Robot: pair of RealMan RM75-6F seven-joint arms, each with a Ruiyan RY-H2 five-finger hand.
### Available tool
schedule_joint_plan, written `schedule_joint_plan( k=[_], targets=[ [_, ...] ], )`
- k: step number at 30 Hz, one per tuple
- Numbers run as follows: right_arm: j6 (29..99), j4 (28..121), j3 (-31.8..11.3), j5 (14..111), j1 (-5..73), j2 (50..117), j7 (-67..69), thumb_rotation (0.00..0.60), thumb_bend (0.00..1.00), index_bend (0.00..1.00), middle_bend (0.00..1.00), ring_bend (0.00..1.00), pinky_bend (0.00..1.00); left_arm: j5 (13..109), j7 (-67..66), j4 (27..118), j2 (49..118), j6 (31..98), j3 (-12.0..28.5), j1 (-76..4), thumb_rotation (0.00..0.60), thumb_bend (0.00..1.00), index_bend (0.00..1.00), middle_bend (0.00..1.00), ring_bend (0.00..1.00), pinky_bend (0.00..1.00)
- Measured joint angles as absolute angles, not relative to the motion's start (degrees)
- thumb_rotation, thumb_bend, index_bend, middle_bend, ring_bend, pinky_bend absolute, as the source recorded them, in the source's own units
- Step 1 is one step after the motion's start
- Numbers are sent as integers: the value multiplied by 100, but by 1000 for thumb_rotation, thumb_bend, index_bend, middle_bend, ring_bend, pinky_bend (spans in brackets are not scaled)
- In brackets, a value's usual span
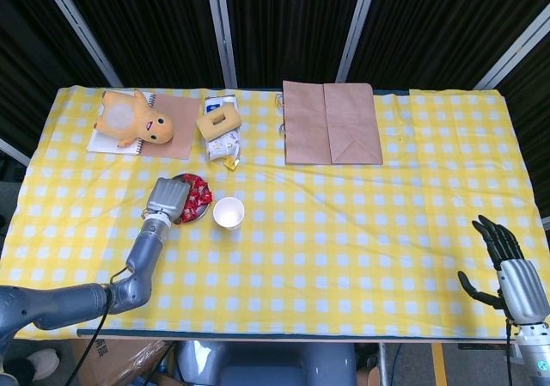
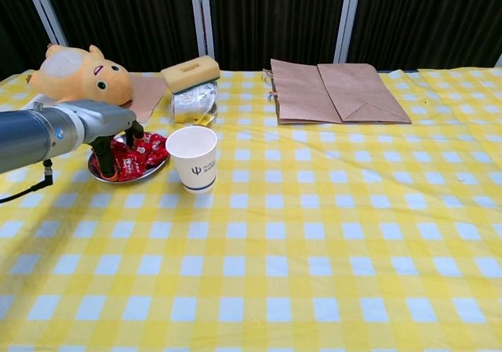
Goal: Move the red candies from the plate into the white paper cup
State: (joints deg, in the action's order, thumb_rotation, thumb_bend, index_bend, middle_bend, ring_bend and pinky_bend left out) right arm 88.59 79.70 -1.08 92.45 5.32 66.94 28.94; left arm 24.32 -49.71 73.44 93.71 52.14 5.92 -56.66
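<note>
**Two hands logged: left at the plate, right idle at the near right corner**

Several red candies (image 2: 135,155) lay heaped in the metal plate (image 2: 149,172), which sat toward the left edge of the table (image 1: 361,231), roughly midway between the near and far edges. None could be made out inside the white paper cup (image 2: 193,157); it stood upright just beside the plate, on the plate's right, and the head view showed only its pale interior.

You had the left hand (image 2: 110,128) over the plate, dark fingers (image 2: 100,161) pointing down among the candies with some spread between them. Whether a candy was pinched there could not be told; the wrappers partly hid the fingertips in the chest view, and the hand itself hid them in the head view.

Your right hand (image 1: 500,257) was at the near right corner of the table, well apart from the plate and cup, fingers apart and holding nothing. Only the head view showed it.

Along the far edge, left to right: a yellow plush toy (image 1: 133,118) lying on a notebook (image 1: 107,141) and brown paper (image 1: 176,124), a sponge (image 1: 218,122) resting on a white packet (image 1: 222,143), and a flat brown paper bag (image 1: 331,124).
</note>
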Motion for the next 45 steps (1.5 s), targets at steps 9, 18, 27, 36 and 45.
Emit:
schedule_joint_plan(
  k=[9,18,27,36,45],
  targets=[
    [8864,7965,-112,9243,531,6696,2900,600,424,0,0,0,0,2419,-4991,7263,9408,5221,586,-5677,600,350,407,344,958,956],
    [8879,7957,-114,9252,527,6704,2894,600,424,0,0,0,0,2519,-4959,7187,9405,5245,581,-5657,600,402,475,417,958,956],
    [8891,7951,-118,9254,525,6711,2894,600,424,0,0,0,0,2596,-4935,7155,9364,5289,614,-5637,600,424,543,488,958,956],
    [8918,7936,-128,9255,519,6724,2897,600,424,0,0,0,0,2732,-4862,7108,9339,5330,669,-5615,600,439,588,521,959,956],
    [8923,7927,-131,9254,517,6727,2898,600,423,0,0,0,0,2825,-4798,7157,9277,5354,732,-5594,600,442,591,529,958,956]
  ],
)
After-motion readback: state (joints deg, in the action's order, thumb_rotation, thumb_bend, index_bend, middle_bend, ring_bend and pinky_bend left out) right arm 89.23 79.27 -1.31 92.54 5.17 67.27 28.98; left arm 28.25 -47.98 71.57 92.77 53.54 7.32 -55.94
